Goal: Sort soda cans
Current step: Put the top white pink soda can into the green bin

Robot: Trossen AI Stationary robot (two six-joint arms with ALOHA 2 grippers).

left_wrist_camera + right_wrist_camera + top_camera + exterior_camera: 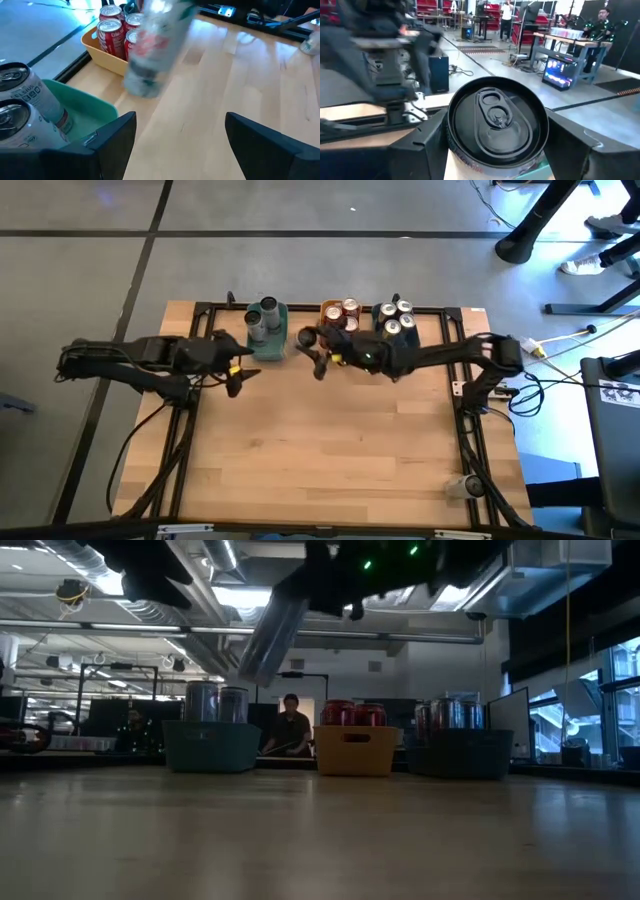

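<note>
Mid-transfer: your right gripper (495,150) is clamped on a silver can (155,47), held in the air between yellow bin (331,308) and teal bin (268,348). Left gripper (180,145) spread, empty. Next: carry to teal, release.

3 bins (268,346) of soda cans (349,308) along the table's (320,470) far edge, both hands (312,356) just before them.

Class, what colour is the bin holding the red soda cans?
Yellow. The bin with the red soda cans shows best in the left wrist view.
</note>
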